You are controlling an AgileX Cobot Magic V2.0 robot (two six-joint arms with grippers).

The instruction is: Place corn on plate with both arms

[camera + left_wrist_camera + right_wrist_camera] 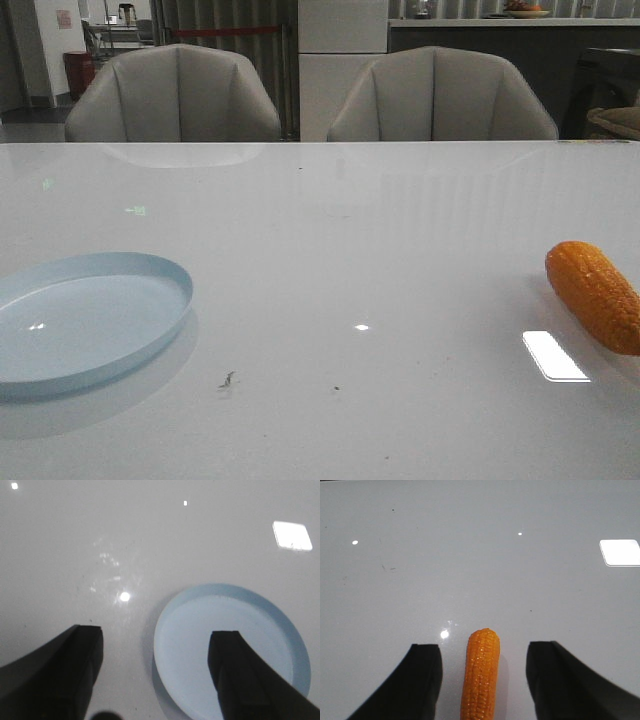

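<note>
The corn [597, 294] lies at the table's [330, 250] right edge, between the wide-open right gripper [482, 680]. The left gripper [157, 672], also wide, hangs over the plate [150, 275] at the left edge.

Bare table [360, 260] between plate [150, 268] and corn [595, 293].

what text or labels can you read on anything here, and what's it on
No readable text in any view.
The corn is unmarked.
The plate is plain, with no print or logo.
The white table shows only glare spots and a few dark specks.
A pale notice on the far left wall is too small and blurred to read.
</note>
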